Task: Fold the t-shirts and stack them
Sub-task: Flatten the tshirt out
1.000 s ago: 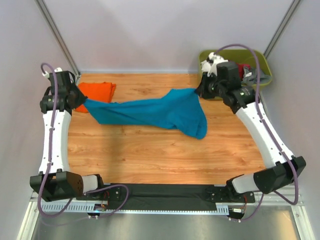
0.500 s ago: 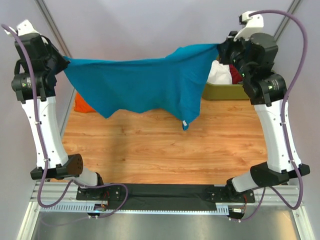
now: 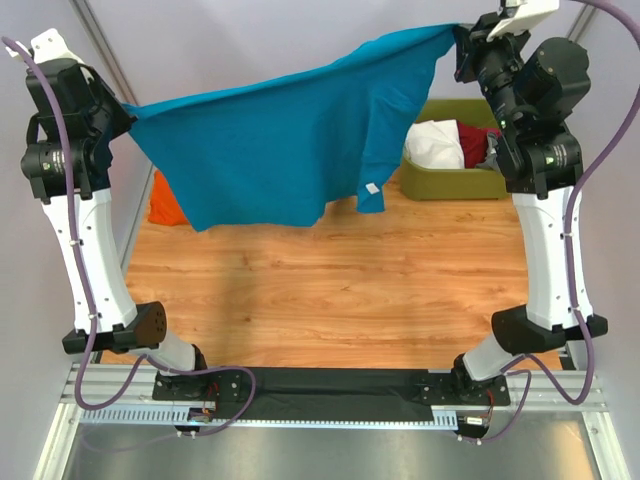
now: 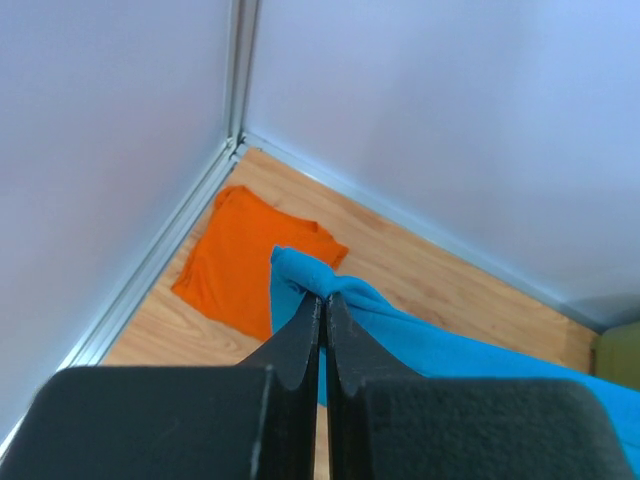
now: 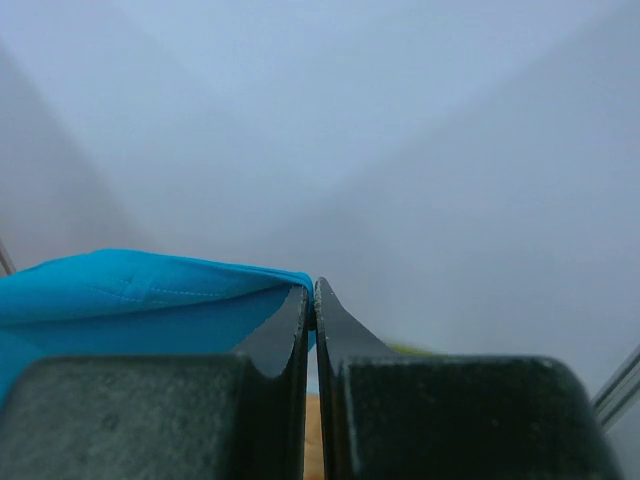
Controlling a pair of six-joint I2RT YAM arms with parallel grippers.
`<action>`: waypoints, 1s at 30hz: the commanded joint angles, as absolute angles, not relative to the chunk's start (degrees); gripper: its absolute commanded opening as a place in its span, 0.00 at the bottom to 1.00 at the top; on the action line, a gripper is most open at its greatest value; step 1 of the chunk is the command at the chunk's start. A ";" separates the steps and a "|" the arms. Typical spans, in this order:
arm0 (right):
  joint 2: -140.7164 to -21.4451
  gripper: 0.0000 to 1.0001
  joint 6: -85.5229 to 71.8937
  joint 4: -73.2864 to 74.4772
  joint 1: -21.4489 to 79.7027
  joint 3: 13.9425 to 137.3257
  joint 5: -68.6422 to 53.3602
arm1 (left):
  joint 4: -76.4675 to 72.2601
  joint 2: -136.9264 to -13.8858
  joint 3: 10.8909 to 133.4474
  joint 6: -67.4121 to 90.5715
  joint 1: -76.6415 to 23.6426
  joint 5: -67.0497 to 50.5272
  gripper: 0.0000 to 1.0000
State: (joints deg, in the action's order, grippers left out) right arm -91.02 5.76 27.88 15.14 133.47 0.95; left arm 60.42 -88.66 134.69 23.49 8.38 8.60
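Right claw (image 5: 311, 293) has climbed higher; it and the left claw (image 4: 325, 300) each pinch the teal t-shirt (image 3: 270, 150), stretching it airborne to flatten it, while the orange t-shirt (image 4: 245, 260) lies on the surface (image 3: 330, 290).

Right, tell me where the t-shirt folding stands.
Done: the bright orange cloth t-shirt lies folded in the far left corner. In hand: the teal-blue cloth t-shirt hangs spread in the air, the left gripper and right gripper each shut on one end. Left: lay it down, fold it, stack it on the orange one. The olive-green plastic tub holds more clothes.
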 commanded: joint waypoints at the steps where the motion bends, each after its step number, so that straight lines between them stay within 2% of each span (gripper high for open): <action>1: -86.94 0.00 10.37 23.73 14.59 129.56 0.79 | 58.01 -84.99 133.77 18.64 8.88 12.92 0.00; 12: -78.67 0.00 9.49 32.95 16.17 125.87 2.47 | 59.59 -76.56 127.28 19.68 8.88 11.25 0.00; 20: -68.56 0.00 7.30 42.70 16.61 119.10 0.88 | 60.29 -63.57 109.89 24.25 8.88 6.16 0.00; 25: -60.67 0.00 1.07 47.11 16.61 98.74 2.72 | 61.79 -57.14 91.73 28.38 8.79 0.89 0.00; 30: -53.36 0.00 -9.48 42.03 16.61 77.02 -1.04 | 56.19 -49.75 73.77 31.46 8.88 0.44 0.00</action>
